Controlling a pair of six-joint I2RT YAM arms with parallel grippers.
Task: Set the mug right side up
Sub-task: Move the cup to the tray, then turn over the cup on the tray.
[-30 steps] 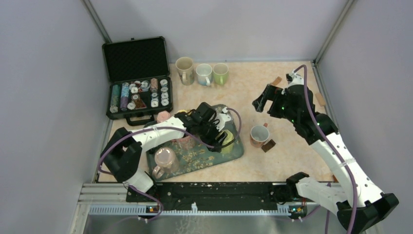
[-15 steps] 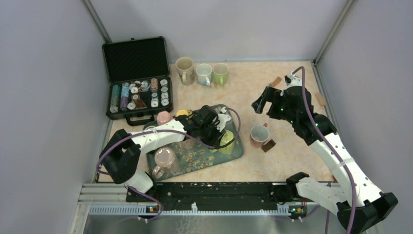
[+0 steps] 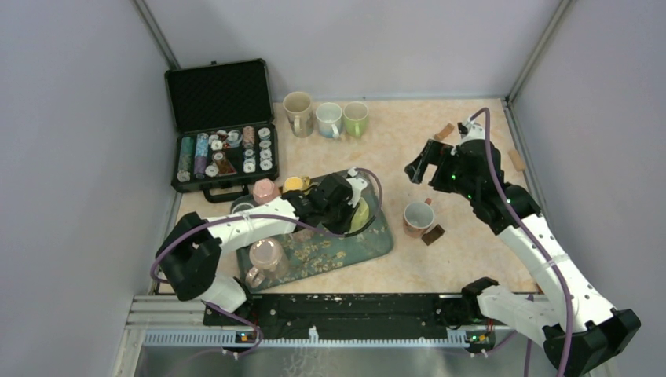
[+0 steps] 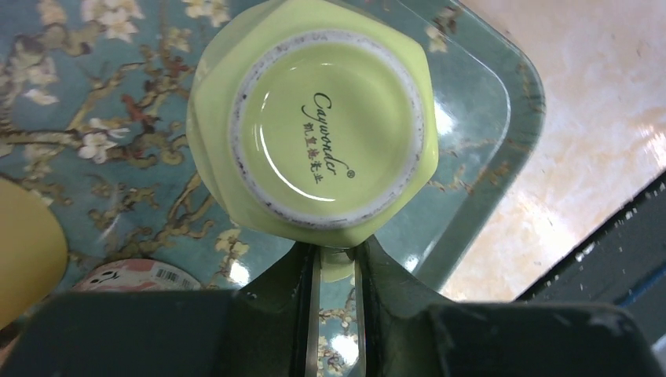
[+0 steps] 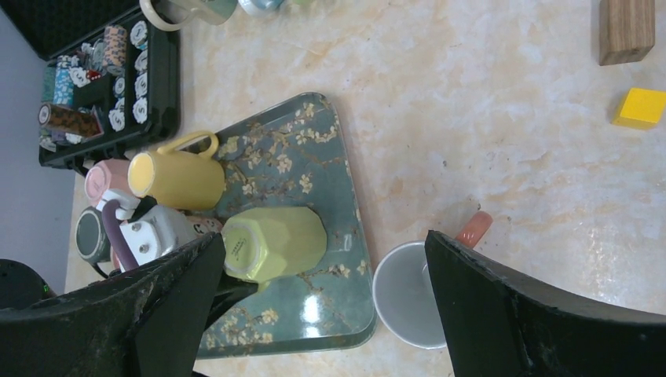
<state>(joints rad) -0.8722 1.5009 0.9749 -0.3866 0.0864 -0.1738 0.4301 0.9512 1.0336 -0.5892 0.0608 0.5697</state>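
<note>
Left hand (image 4: 336, 255) gripping green mug (image 4: 330, 126), base stamp in wrist view

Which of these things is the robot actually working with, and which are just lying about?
In the job:
lime-green mug
left hand, shut on its handle

Lying about:
flowered tray
yellow mug
orange mug
poker chip case
three mugs at the back
wooden block
yellow block

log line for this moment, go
left hand: shut on green mug handle | mug: upside down on tray | right hand: open, empty
</note>
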